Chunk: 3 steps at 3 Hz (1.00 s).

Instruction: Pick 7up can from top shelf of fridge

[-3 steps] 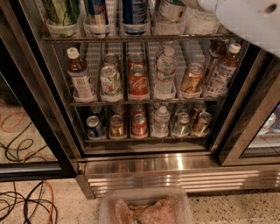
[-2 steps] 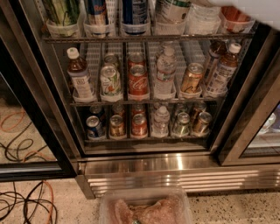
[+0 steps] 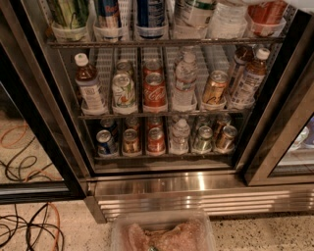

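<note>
The fridge [image 3: 45,98] stands open in front of me, black-framed with a stainless-steel base [image 3: 196,188]. Its top shelf [image 3: 162,43] runs along the top of the view, a wire rack with a metal front rail and clear cup holders. The 7up can [image 3: 194,12], silvery-white with a green band, stands right of centre between a blue can [image 3: 149,14] and a water bottle [image 3: 225,18]; its top is cut off. Only a white sliver of my arm [image 3: 304,3] shows at the top right corner. My gripper is out of view above it.
A leafy-striped can [image 3: 71,14] and an orange can [image 3: 265,14] also stand on the top shelf. Lower racks hold bottles and cans, among them a red cola can [image 3: 154,90]. Cables [image 3: 24,225] lie on the floor at left. A clear tub [image 3: 162,233] sits below.
The white arm that covered the top right corner has moved up and right, almost out of view. The orange can and water bottle behind it now show.
</note>
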### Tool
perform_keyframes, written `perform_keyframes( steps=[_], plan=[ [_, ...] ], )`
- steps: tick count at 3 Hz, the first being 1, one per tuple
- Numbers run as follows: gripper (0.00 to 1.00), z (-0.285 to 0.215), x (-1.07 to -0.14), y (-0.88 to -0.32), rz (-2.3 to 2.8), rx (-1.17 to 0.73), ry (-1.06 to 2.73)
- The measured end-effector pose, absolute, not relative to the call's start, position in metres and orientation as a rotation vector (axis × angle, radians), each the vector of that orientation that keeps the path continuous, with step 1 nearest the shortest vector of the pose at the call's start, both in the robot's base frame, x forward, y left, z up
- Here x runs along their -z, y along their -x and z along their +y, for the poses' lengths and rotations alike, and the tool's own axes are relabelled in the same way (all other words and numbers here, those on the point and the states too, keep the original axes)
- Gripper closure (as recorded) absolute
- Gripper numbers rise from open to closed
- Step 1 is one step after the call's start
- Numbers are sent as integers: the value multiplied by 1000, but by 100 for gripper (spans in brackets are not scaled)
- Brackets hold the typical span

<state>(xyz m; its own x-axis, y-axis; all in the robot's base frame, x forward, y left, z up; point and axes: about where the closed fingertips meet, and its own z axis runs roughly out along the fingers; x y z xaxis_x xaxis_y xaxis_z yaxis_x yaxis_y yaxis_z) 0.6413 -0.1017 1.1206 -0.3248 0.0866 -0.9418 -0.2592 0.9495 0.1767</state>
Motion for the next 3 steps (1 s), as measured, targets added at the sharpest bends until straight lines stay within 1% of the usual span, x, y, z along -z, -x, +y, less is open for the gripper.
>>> perform_keyframes(
  steps=[1, 3],
  plan=[
    [100, -88, -1106, -612, 1939, -401, 142],
    [100, -58, -1066, -532, 2169, -579, 142]
  ],
)
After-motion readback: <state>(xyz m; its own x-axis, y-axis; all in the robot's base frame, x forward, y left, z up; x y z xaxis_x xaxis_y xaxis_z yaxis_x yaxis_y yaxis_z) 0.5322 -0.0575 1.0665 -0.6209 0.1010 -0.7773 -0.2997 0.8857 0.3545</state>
